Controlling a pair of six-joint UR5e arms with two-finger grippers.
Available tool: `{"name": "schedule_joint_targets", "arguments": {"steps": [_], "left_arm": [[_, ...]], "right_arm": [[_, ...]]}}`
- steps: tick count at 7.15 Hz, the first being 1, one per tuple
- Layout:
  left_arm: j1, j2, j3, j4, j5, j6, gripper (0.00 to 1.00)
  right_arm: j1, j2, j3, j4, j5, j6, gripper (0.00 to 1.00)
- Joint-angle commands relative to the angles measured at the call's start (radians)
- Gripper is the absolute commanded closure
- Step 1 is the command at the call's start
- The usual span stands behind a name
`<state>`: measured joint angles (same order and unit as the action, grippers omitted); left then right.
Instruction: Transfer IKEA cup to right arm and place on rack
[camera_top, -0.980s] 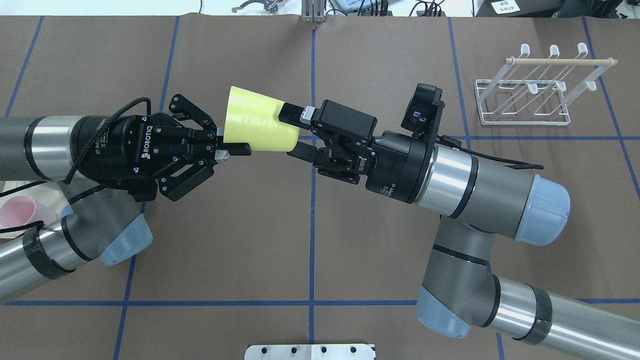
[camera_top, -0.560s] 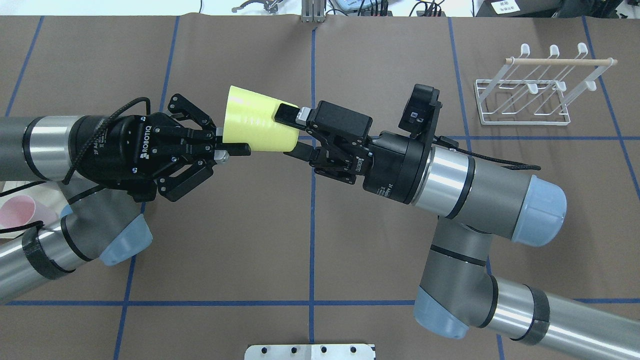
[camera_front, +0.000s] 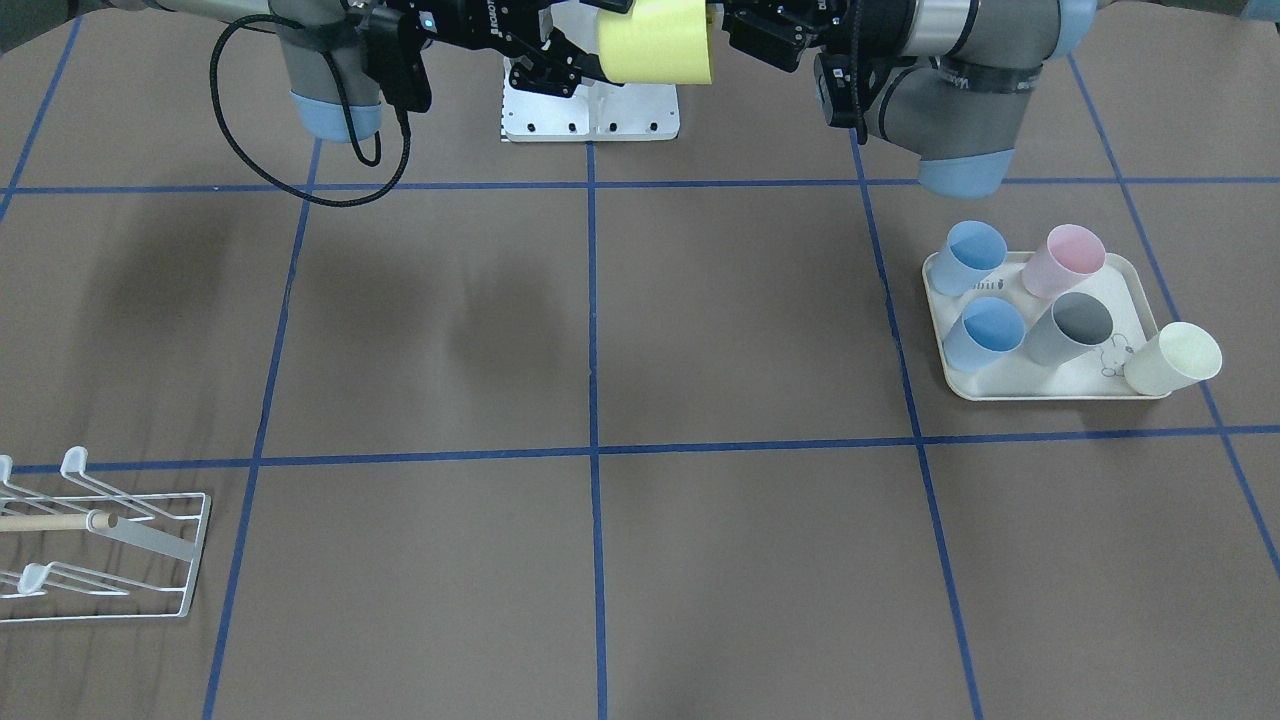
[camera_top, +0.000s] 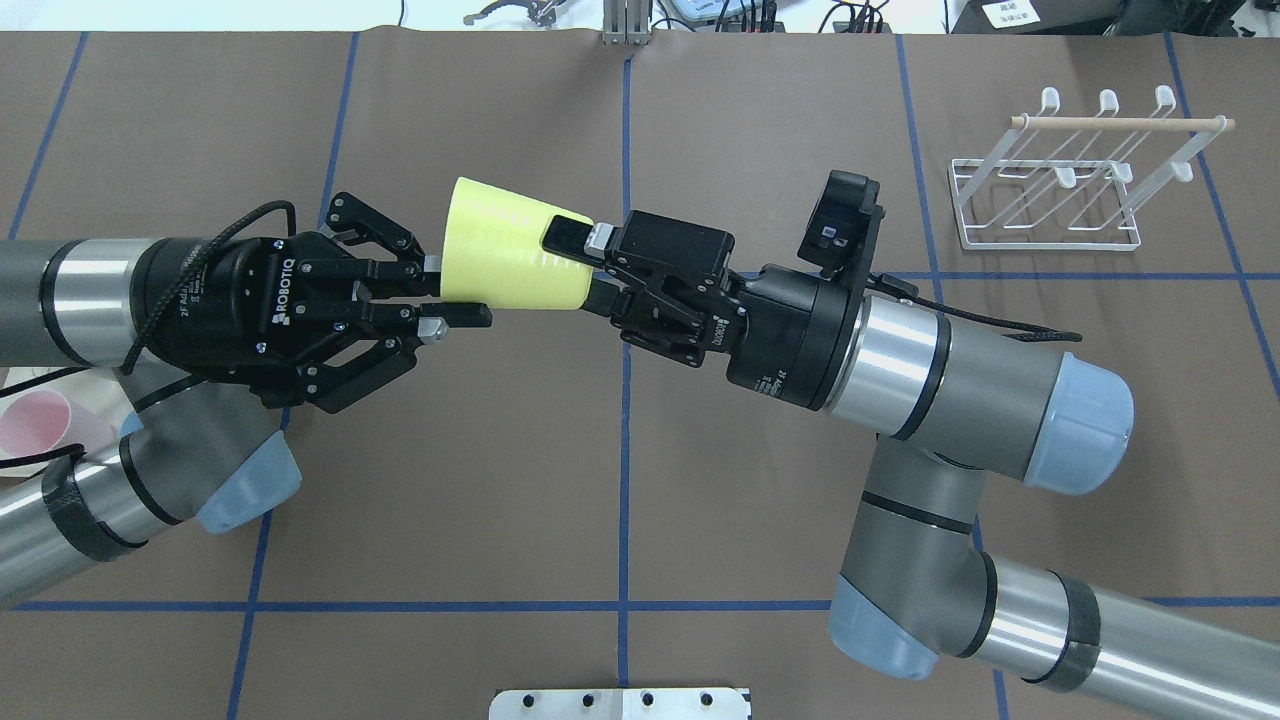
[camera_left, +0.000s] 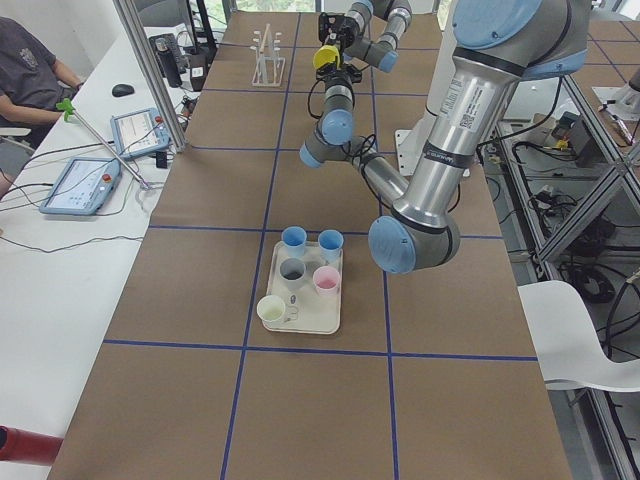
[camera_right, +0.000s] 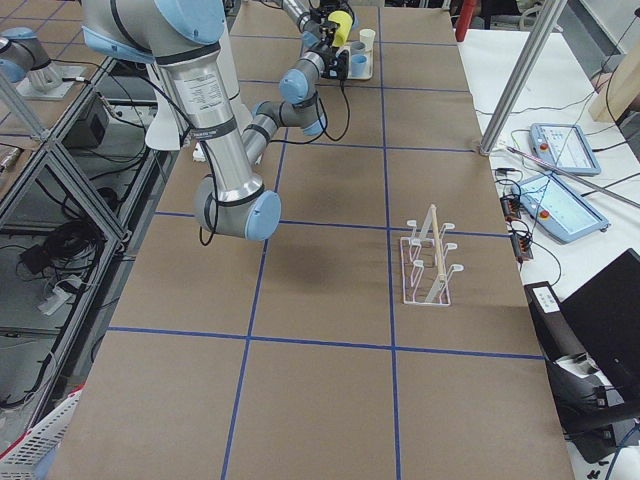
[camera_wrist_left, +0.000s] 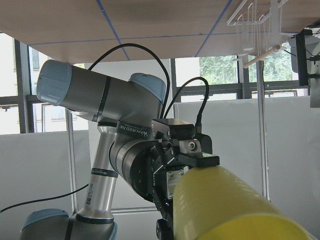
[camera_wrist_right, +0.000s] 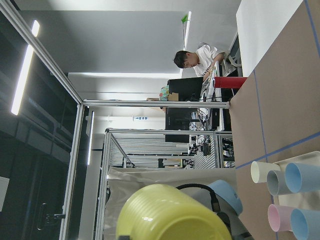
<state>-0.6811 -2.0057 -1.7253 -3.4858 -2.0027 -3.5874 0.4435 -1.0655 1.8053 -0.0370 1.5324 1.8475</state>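
Brown paper crossed by a grid of blue tape lines (camera_top: 624, 520) is spread over the table (camera_top: 430, 560). Nearest the robot, a pale metal mounting plate (camera_top: 620, 703) is fixed at the table's edge.

Further out, on the robot's left side, a cream tray (camera_front: 1010, 385) is laid on the paper. Five cups are stood on it: a blue cup (camera_front: 975, 255), a pink cup (camera_front: 1075, 260), a second blue cup (camera_front: 985, 335), a grey cup (camera_front: 1070, 328), and a pale yellow cup (camera_front: 1175, 360) at the outer corner.

Above the middle of the table the two arms are brought together from either side. A bright yellow cup (camera_top: 505, 255) is held between them in the air, turned on its side. Its wide mouth is pointed toward the left gripper (camera_top: 455, 292) and its narrow base toward the right gripper (camera_top: 570, 265). The right gripper's fingers are clamped on the base end of the cup, one on each side. The left gripper's fingers are only slightly apart at the rim, with the cup's wall between them. Whether either finger touches the wall cannot be told.

Farthest away, on the robot's right, the rack (camera_top: 1067, 177) is set on the table, well apart from both arms. It is made of low white wire with upturned prong ends, and a light wooden dowel (camera_top: 1120, 122) is laid across its top.
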Motion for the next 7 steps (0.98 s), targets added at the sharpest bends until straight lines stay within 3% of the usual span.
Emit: {"name": "schedule_joint_targets", "arguments": {"steps": [1,3,5,7], "left_arm": [[-0.001,0.005,-0.003,-0.003,-0.007,0.005,0.00],[-0.018,0.092,-0.032,-0.012,-0.011,0.078,0.00],[-0.031,0.153,-0.040,-0.001,-0.057,0.432,0.00],[-0.145,0.144,-0.022,0.057,-0.097,0.458,0.00]], "right_arm": [[0.000,-0.007,0.000,0.018,0.000,-0.001,0.81],[0.004,-0.036,0.002,0.040,-0.001,-0.001,0.82],[0.014,-0.106,0.000,0.036,-0.014,-0.196,0.82],[0.067,-0.209,0.002,-0.038,-0.005,-0.380,0.84]]}}
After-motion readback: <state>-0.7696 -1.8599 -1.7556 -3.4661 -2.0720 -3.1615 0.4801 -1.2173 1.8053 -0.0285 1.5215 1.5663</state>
